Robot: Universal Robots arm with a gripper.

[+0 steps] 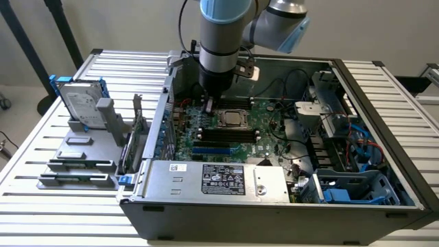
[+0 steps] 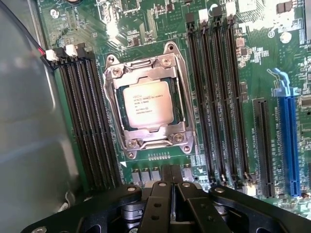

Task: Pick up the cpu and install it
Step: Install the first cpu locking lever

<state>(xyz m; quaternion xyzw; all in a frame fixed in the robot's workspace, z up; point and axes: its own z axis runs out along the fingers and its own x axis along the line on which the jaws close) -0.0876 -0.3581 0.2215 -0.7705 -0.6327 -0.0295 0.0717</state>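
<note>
The cpu (image 2: 148,104) sits inside its metal socket (image 2: 182,138); the gripper (image 2: 171,187) hangs beside the socket, jaws pressed together, holding nothing.

We saw a slatted metal table (image 1: 41,154) carrying an open computer case (image 1: 274,211) at centre and a grey holder rack (image 1: 79,162) at left.

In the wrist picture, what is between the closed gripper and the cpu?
In the wrist view, the metal socket frame around the cpu and a strip of green board with small parts lie before the gripper.
</note>
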